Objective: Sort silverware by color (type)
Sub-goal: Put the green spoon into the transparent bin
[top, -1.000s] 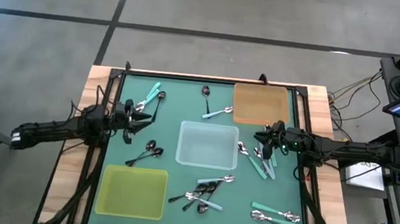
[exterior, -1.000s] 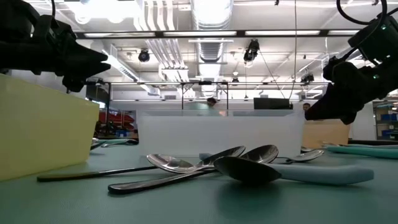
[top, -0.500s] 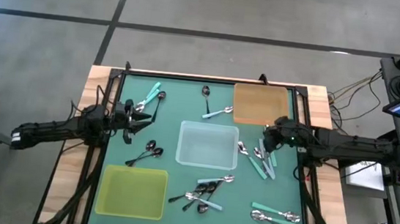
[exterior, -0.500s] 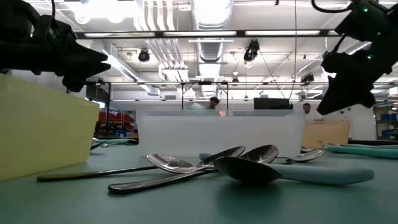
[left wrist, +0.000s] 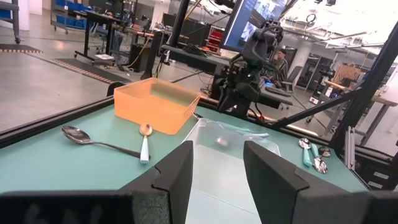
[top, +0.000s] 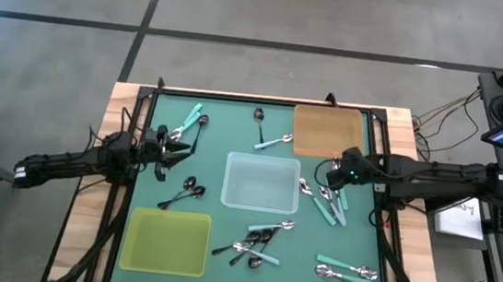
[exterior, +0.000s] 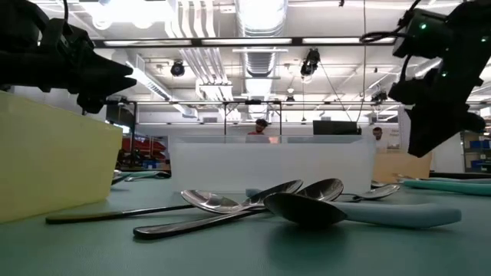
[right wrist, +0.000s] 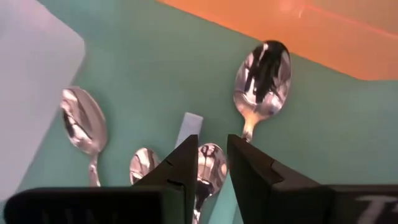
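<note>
While shiny spoons (right wrist: 262,73) (some teal-handled) lie scattered, the right pincer (right wrist: 211,168) points down over them, fingers slightly apart, empty.

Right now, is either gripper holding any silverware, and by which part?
Nothing is held. The right gripper is open over spoons beside the orange tray; the left gripper is open and empty.

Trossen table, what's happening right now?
Cutlery sorting, nothing in the trays yet. The right pincer hangs open over the spoons between the clear tray and orange tray, holding nothing. The left pincer waits open at the table's left side. More spoons lie scattered near the yellow-green tray.
</note>
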Motion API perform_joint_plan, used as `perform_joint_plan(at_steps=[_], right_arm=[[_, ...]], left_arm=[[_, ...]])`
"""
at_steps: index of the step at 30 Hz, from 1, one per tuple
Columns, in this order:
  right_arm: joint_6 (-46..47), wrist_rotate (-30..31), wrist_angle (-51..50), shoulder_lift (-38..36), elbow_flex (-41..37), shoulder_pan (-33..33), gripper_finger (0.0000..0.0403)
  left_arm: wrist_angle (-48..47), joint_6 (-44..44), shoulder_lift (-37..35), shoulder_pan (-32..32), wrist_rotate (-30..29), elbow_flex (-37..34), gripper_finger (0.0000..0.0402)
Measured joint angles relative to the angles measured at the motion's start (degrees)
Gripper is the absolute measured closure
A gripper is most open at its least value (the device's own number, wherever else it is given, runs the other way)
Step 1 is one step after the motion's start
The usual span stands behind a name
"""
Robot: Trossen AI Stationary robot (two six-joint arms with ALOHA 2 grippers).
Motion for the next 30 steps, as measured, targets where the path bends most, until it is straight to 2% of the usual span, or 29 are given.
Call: perform_joint_plan(at_steps=[8,12,30], right_arm=[[6.1,0.0,-0.5,8.1,1.4,-0.2,0.0271],[9.4,0.0,-0.6,11.8,1.4,-1.1,0.026],[17.5,2.2,0.7,23.9,1.7,-1.4,0.0298]], left_arm=[[0.0,0.0,0.0,0.0,0.0,0.0,0.0274],[0.0,0.0,0.0,0.0,0.0,0.0,0.0274],[0.0,0.0,0.0,0.0,0.0,0.0,0.0274]])
